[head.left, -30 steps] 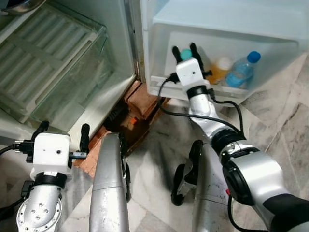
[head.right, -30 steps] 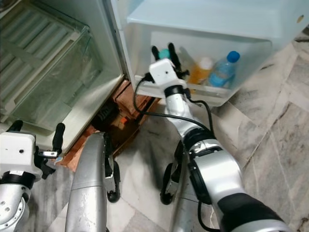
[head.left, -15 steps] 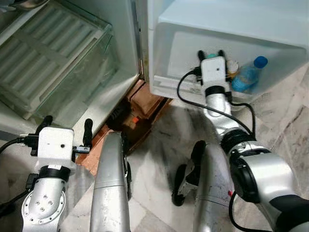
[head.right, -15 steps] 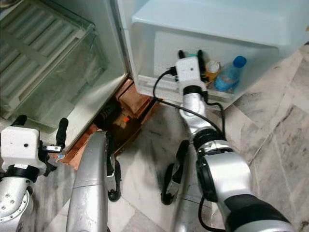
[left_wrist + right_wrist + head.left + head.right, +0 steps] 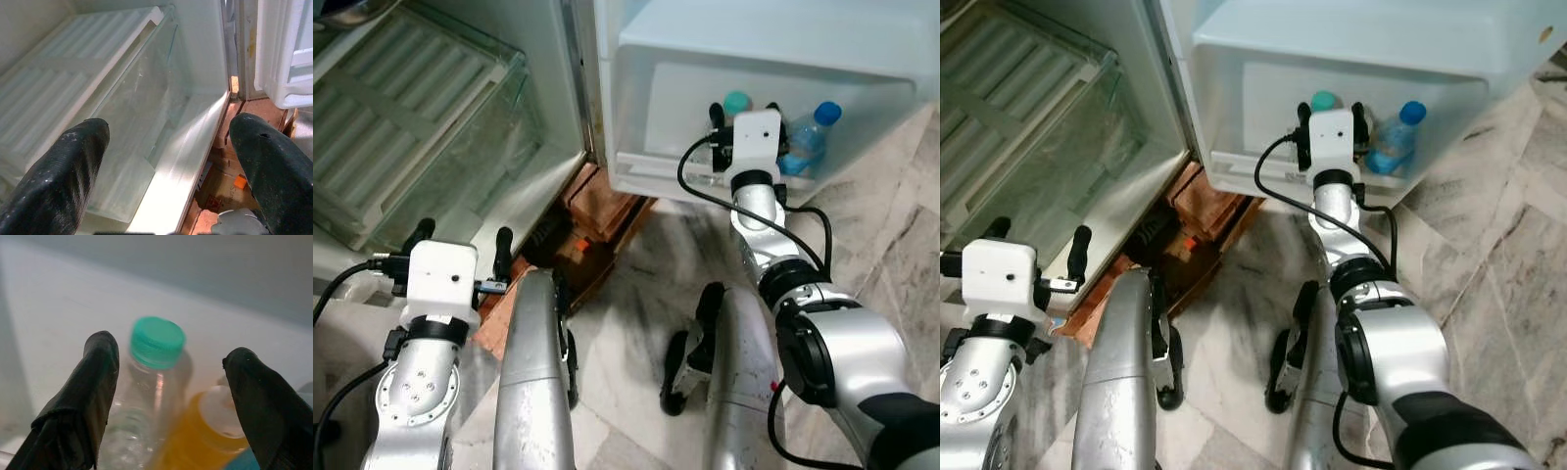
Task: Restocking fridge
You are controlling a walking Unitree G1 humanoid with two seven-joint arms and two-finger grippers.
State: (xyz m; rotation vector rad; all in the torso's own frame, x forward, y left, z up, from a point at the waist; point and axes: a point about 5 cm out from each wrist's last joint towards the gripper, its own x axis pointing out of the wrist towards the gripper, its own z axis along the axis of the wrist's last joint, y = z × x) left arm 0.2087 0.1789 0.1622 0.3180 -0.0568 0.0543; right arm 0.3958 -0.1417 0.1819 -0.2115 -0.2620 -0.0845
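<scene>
The right gripper (image 5: 166, 396) is extended into the door bin (image 5: 651, 171) of the open fridge door, above the marble floor (image 5: 636, 284). Its fingers (image 5: 93, 396) are spread wide and grip nothing. In the right wrist view, the green-capped clear bottle (image 5: 156, 345) stands upright in the gap between the fingers, nearer to one of them, with no contact visible. The orange-juice bottle (image 5: 205, 435), white-capped, stands just beside it, also within the gap. A blue-capped bottle (image 5: 808, 137) stands in the same bin on the far side of the gripper from the hinge.

The left gripper (image 5: 166, 156) hangs low in front of the open fridge compartment, facing the glass shelf (image 5: 146, 98) and crisper area. Its fingers (image 5: 73, 166) are wide apart and hold nothing.
</scene>
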